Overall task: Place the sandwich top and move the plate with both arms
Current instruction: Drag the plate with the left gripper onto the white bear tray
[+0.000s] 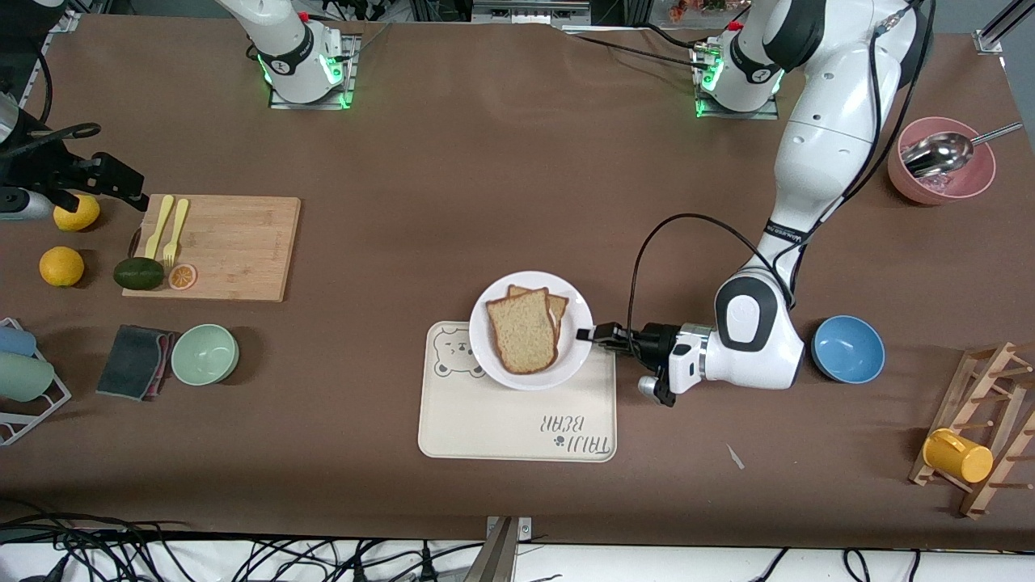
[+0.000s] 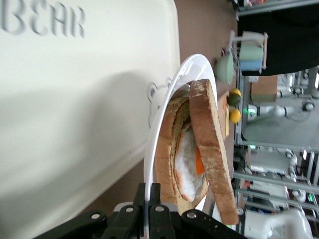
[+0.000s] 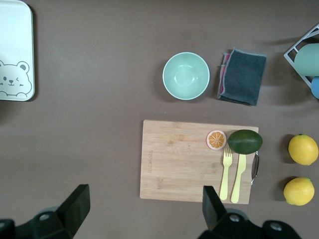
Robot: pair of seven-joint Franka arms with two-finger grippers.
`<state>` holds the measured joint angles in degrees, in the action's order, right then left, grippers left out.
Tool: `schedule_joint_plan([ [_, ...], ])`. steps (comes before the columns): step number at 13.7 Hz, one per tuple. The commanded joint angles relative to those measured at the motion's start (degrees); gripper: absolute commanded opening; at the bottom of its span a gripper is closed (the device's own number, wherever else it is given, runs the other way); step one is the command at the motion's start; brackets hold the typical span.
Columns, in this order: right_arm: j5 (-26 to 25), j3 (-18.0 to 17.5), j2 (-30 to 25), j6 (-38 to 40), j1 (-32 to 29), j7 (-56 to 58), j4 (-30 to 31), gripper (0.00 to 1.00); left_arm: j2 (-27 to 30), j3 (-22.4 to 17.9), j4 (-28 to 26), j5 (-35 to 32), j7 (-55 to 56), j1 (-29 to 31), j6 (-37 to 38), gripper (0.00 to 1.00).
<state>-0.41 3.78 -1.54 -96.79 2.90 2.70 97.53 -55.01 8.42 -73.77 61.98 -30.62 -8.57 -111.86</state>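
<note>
Front view: white plate [image 1: 496,356] is held above the cream bear-print tray [image 1: 517,420], overhanging the tray's edge that lies farther from the cam. Sandwich top [image 1: 523,331] lies on the plate over another bread slice [image 1: 556,305], which pokes out at the side farther from the cam. Left arm [image 1: 800,202] reaches down from its base; left end effector [image 1: 590,334] is low at the plate's rim toward the left arm's end of the counter [image 1: 453,162], fingers pressed together on the rim. Blue bowl [image 1: 847,348] is just beside the left arm's wrist. Right end effector [image 1: 48,174] is up near the counter's right-arm end, over a lemon [image 1: 77,212], waiting. Cutting board [image 1: 218,246] carries avocado [image 1: 138,273], orange slice [image 1: 182,276] and yellow fork [image 1: 174,233]. Green bowl [image 1: 204,354] is nearer the cam than the board.

Left wrist view: left end effector [image 2: 149,201] pinches the plate [image 2: 159,129] edge btw its fingers. Sandwich top [image 2: 212,149] leans over the lower slice [image 2: 167,159], with fried egg [image 2: 189,164] visible btw them. Tray [image 2: 75,124] under the plate.

Right wrist view: right end effector [image 3: 144,206] is spread wide, holding nothing, over the cutting board [image 3: 184,159]. Green bowl [image 3: 186,75], grey cloth [image 3: 243,75], two lemons [image 3: 300,169] and a tray [image 3: 15,55] corner show.
</note>
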Motion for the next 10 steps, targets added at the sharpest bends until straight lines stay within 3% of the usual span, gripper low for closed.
schedule_joint_plan([
  [1, -0.03, -0.79, -0.39, 0.37, -0.87, -0.24, 0.11, 1.0, -3.34, -0.16, 5.38, 2.09, 7.13, -2.06, -2.57, 0.0],
  [10, -0.03, -0.79, -0.39, 0.37, -0.96, -0.24, 0.2, 1.0, -6.16, 0.1, 6.71, 7.1, 8.65, -3.3, -12.24, 0.0],
])
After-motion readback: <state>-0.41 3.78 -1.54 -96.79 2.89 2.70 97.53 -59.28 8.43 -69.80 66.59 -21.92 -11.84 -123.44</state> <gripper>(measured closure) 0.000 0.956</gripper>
